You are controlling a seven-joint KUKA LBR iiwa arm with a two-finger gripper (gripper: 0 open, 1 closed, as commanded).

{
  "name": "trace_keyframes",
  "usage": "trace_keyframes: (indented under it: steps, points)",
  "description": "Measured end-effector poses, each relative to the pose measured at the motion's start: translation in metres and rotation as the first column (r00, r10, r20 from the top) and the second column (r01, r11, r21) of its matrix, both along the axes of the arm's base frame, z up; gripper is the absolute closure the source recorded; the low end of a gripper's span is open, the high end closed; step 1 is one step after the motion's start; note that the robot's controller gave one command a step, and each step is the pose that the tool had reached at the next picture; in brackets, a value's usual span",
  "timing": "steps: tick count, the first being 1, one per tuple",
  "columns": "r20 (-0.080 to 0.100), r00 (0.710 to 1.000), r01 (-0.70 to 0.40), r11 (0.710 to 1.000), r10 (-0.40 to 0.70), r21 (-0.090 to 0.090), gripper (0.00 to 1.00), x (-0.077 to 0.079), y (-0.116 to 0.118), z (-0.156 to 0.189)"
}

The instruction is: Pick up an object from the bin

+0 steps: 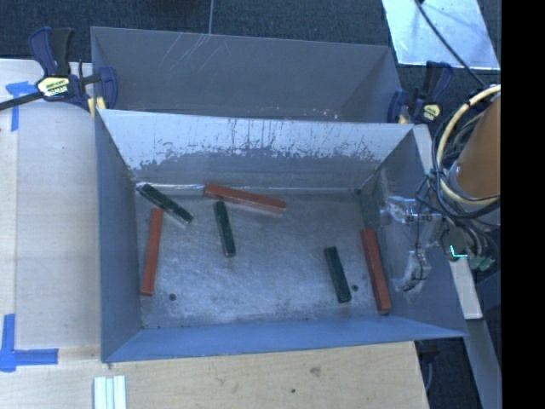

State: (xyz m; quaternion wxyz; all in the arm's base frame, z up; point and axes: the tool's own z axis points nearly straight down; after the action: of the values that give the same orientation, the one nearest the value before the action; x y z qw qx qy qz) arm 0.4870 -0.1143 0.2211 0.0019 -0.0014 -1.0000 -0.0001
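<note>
Against the right wall lies a red stick [374,271], with the gripper [414,267] just beside it; spread or pressed together, you cannot tell. Judge the stick stiff, light, likely smooth: pinch across its narrow middle, clear of the 1 dark green stick [336,273] nearby.

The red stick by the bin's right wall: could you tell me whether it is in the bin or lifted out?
Inside: the red stick lies on the bin floor along the right wall, beside a dark green stick.
</note>
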Motion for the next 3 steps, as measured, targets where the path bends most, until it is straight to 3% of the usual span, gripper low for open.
trace_keyframes:
  steps: [1,2,3]
  points:
    - [0.000,0.971,-0.237,0.971,0.237,0.002,0.00,0.023,-0.002,-0.152]
    - [0.007,0.820,-0.572,0.820,0.572,0.000,0.00,0.010,0.045,-0.151]
    - [0.008,0.821,-0.571,0.821,0.571,-0.003,1.00,0.010,0.044,-0.150]
